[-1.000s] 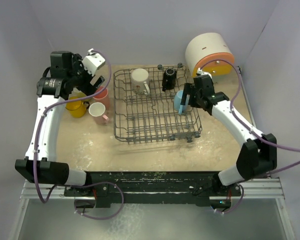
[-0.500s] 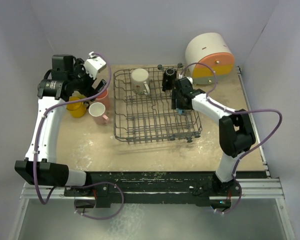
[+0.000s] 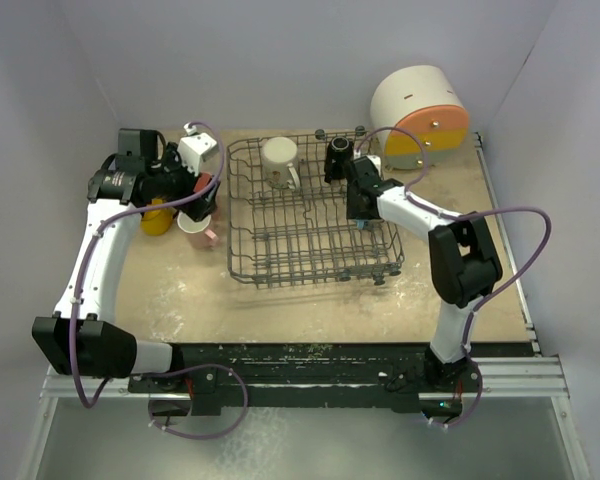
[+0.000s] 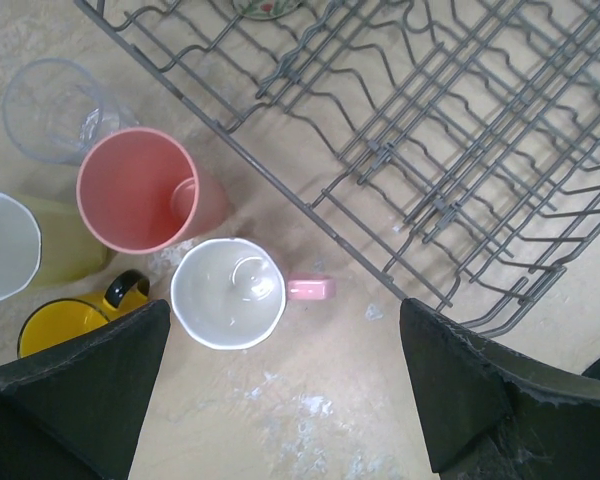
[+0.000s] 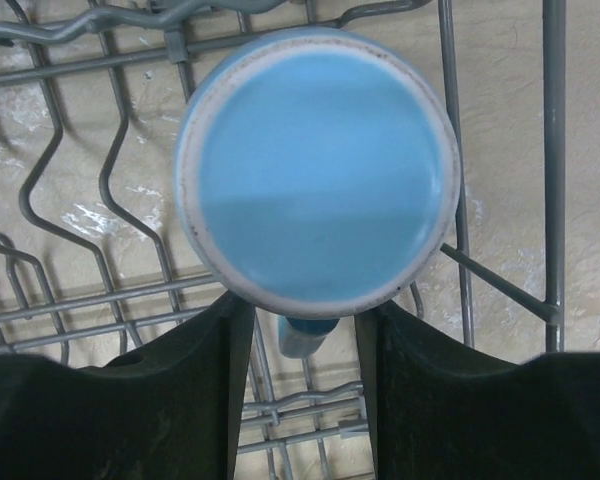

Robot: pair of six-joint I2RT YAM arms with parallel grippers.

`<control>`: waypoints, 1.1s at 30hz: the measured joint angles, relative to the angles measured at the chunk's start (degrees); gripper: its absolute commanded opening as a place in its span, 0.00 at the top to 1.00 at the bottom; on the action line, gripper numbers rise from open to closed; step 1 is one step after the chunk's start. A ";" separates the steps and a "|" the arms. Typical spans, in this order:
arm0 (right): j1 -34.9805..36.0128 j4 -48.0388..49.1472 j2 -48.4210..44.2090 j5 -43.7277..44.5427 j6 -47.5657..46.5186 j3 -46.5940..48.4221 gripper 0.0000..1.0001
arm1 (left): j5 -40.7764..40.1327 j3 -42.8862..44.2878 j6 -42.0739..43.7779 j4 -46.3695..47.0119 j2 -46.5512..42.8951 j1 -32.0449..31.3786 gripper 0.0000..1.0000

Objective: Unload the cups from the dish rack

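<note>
The dish rack (image 3: 280,262) stands mid-table. A cream floral mug (image 3: 280,160) and a black cup (image 3: 338,157) sit at its back. My right gripper (image 3: 360,205) is in the rack's right side. In the right wrist view its jaws (image 5: 305,320) stand open either side of the handle of a light blue cup (image 5: 315,170), whose base faces the camera; they do not touch the handle. My left gripper (image 4: 285,345) is open and empty above cups left of the rack: a pink mug (image 4: 228,293), a salmon tumbler (image 4: 135,190), a clear glass (image 4: 55,110), a yellow-green cup (image 4: 10,245) and an orange-yellow mug (image 4: 65,325).
A round white container with orange and yellow drawers (image 3: 420,105) stands at the back right. The rack's wires (image 5: 555,150) run close round the blue cup. The rack's left side wall (image 4: 280,190) runs right beside the unloaded cups. Walls enclose the table on three sides.
My right arm has folded in and its gripper has shifted left and down over the blue cup. My left gripper has come forward and down over the cups left of the rack.
</note>
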 measured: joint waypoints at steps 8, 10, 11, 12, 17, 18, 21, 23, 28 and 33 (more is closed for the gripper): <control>1.79 2.51 -0.11 2.40 0.24 -1.38 0.83 | 2.93 0.00 -1.38 0.85 0.00 0.00 0.01; 1.90 2.73 -0.31 2.73 0.31 -1.53 0.87 | 3.26 0.00 -1.38 0.83 0.00 0.00 0.01; 1.95 2.69 -0.46 2.89 0.31 -1.62 0.90 | 3.37 0.00 -1.36 0.83 0.00 0.00 0.01; 1.95 2.51 -0.66 2.93 0.28 -1.66 0.92 | 3.48 0.00 -1.33 0.83 0.00 0.00 0.01; 2.05 1.51 -3.02 3.10 0.26 -1.66 0.99 | 4.02 0.00 -0.87 0.85 -0.17 0.00 0.01; 2.10 1.27 -3.91 3.19 0.26 -1.66 1.00 | 4.09 0.00 -0.66 0.85 -0.28 0.00 0.01; 2.34 0.31 -7.26 3.37 0.26 -1.33 1.00 | 4.17 0.02 -0.17 0.87 -0.46 0.00 0.01; 2.47 0.00 -9.84 3.23 0.35 -1.09 1.00 | 4.35 0.04 0.24 0.94 -0.50 0.00 0.01; 3.08 -1.11 -17.38 -1.68 1.68 -0.39 1.00 | 7.98 -0.07 3.37 1.42 -2.08 0.00 0.01; 4.22 -1.09 -24.20 -13.49 6.14 -0.28 1.00 | 12.37 -2.12 8.55 3.08 -6.60 -0.02 0.01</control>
